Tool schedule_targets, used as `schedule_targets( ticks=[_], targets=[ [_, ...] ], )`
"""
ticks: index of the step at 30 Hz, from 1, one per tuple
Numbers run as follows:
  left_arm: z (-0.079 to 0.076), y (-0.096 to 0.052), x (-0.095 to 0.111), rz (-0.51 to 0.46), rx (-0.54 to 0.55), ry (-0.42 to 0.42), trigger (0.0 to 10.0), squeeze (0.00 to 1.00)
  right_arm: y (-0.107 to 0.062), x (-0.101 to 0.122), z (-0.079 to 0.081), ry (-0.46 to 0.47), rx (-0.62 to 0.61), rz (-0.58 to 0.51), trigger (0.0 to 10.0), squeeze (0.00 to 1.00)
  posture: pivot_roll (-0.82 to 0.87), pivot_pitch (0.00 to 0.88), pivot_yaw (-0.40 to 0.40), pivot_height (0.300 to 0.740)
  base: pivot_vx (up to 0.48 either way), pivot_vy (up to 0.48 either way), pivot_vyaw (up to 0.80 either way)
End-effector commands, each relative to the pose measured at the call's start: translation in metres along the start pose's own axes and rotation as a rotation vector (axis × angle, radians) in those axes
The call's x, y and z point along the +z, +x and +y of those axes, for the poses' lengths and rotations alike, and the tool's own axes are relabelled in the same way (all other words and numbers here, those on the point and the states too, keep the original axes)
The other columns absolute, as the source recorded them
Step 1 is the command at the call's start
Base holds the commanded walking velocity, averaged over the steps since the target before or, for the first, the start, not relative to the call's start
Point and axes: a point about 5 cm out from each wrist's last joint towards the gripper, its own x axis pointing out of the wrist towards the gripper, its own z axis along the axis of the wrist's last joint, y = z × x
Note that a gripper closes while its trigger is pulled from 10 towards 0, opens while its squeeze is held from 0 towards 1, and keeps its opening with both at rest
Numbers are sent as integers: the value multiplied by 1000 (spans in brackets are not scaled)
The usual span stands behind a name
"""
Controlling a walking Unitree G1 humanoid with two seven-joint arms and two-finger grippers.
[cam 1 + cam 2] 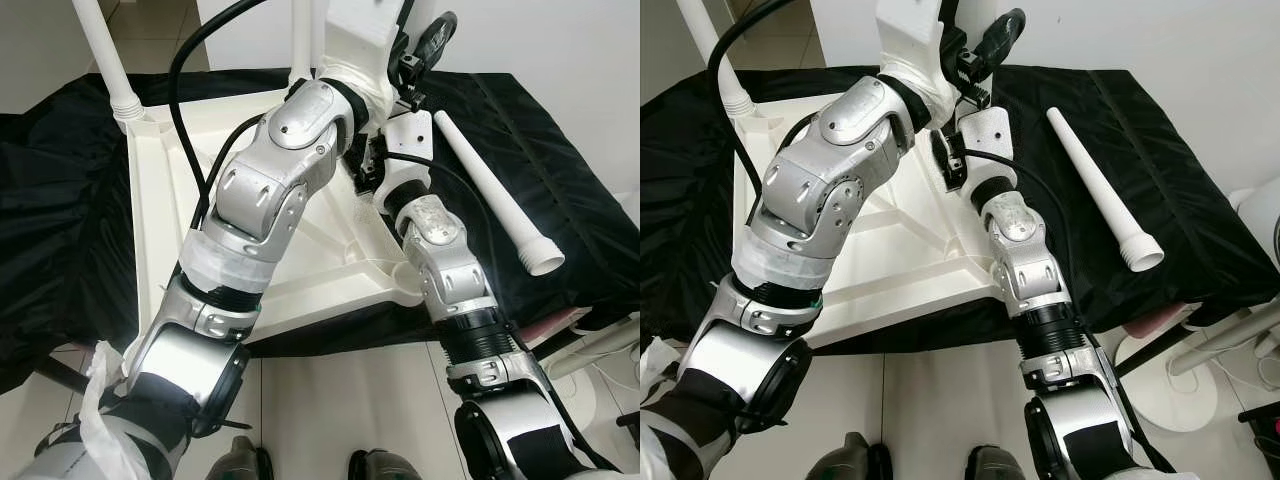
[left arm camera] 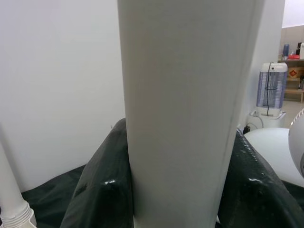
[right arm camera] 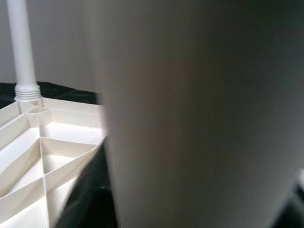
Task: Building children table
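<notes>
The white table top (image 1: 160, 230) lies upside down on a black cloth. One white leg (image 1: 105, 55) stands screwed into its far left corner. A second leg (image 1: 300, 35) stands upright at the far corner, and both arms reach up to a third leg. In the left wrist view this leg (image 2: 185, 95) sits between the black fingers (image 2: 102, 185) of my left gripper (image 2: 175, 156), which is shut on it. In the right wrist view the same leg (image 3: 199, 95) looms close, with a dark finger (image 3: 88, 199) of my right gripper (image 3: 190, 190) against it. A fourth leg (image 1: 493, 190) lies loose to the right.
The black cloth (image 1: 60, 230) covers the low surface under the table top. A white round object (image 1: 1260, 215) and a white stand base (image 1: 1180, 390) sit at the right, by the cloth's edge. Tiled floor (image 1: 340, 400) lies in front.
</notes>
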Motion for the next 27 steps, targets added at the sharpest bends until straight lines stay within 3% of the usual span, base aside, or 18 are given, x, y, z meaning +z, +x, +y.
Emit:
schedule_targets(
  ticks=[1,2,3,4,9,16,17,20,23,24,25,27],
  targets=[
    [-6,1,6,-22,-32,-10,10000,0,2,-3,1,17,-3,26,0,0,-57,50,12,740,0,0,0],
    [-6,1,6,-22,-32,-10,10000,0,2,-3,1,17,-3,26,0,0,-57,50,12,740,0,0,0],
    [-6,1,6,-22,-33,-23,10000,369,2,-4,1,21,-11,32,0,0,-57,54,15,740,0,0,0],
    [-6,0,7,-33,-47,-45,10000,1000,2,-4,-1,47,-20,35,0,0,-59,56,18,740,0,0,0],
    [-9,-3,13,-72,-106,-112,10000,1000,2,-3,-5,129,-63,30,0,0,-60,58,20,740,0,0,0],
    [-9,-3,15,-78,-109,-112,10000,1000,2,-3,-5,143,-68,31,0,0,-60,58,20,740,0,0,0],
    [-4,-3,22,-120,-70,-181,10000,0,2,-3,-17,239,-176,23,10000,0,-60,61,19,740,0,0,0],
    [0,-4,26,-140,-49,-223,10000,0,1,-3,-23,282,-228,19,10000,0,-60,61,19,740,0,0,0],
    [14,-8,25,-157,28,-267,10000,0,-1,-4,-31,293,-282,19,10000,0,-62,64,20,740,0,0,0],
    [14,-8,25,-157,28,-267,10000,0,-1,-4,-31,293,-282,19,10000,0,-62,64,20,740,0,0,0],
    [24,-13,21,-152,77,-256,10000,0,-3,-5,-34,287,-299,19,10000,0,-63,66,19,740,0,0,0],
    [24,-13,21,-152,77,-256,10000,0,-3,-5,-34,287,-299,19,10000,0,-63,66,19,740,0,0,0]
  ],
)
